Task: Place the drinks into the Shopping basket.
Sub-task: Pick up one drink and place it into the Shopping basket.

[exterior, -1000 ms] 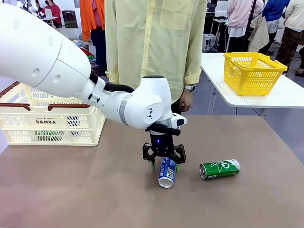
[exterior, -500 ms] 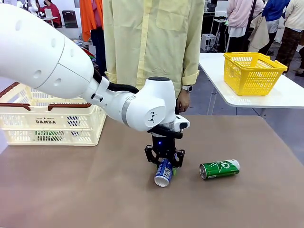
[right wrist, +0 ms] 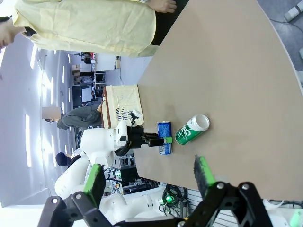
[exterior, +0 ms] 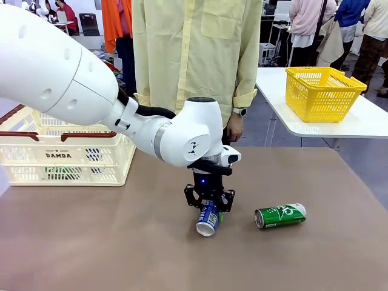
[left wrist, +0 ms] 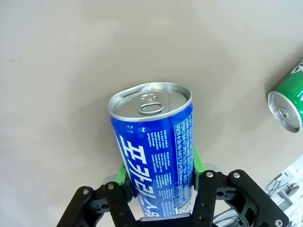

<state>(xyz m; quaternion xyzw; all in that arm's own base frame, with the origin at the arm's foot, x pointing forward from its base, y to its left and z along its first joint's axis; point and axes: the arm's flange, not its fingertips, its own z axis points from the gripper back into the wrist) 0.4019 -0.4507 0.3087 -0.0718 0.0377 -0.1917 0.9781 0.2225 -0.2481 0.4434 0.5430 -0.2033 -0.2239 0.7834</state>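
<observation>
My left gripper [exterior: 209, 210] is shut on the slim blue-and-white can [exterior: 208, 219], held on the brown table at its middle, the can's bottom end facing the front camera. In the left wrist view the blue can [left wrist: 154, 146] sits clamped between the green pads [left wrist: 198, 160]. The green can [exterior: 280, 215] lies on its side on the table to the right of it, also seen as the green can [left wrist: 289, 100] and the green can [right wrist: 191, 129]. The cream Shopping basket [exterior: 36, 154] marked "DAMDA" stands at the far left. My right gripper [right wrist: 149, 177] is open, high above the table.
A person in a pale yellow shirt [exterior: 197, 54] stands at the far edge, one hand [exterior: 233, 129] hanging by the table. A yellow mesh basket [exterior: 320, 92] sits on a white side table at the right.
The left gripper closed on the blue can, shifting it a little to the left. The green can has not moved.
</observation>
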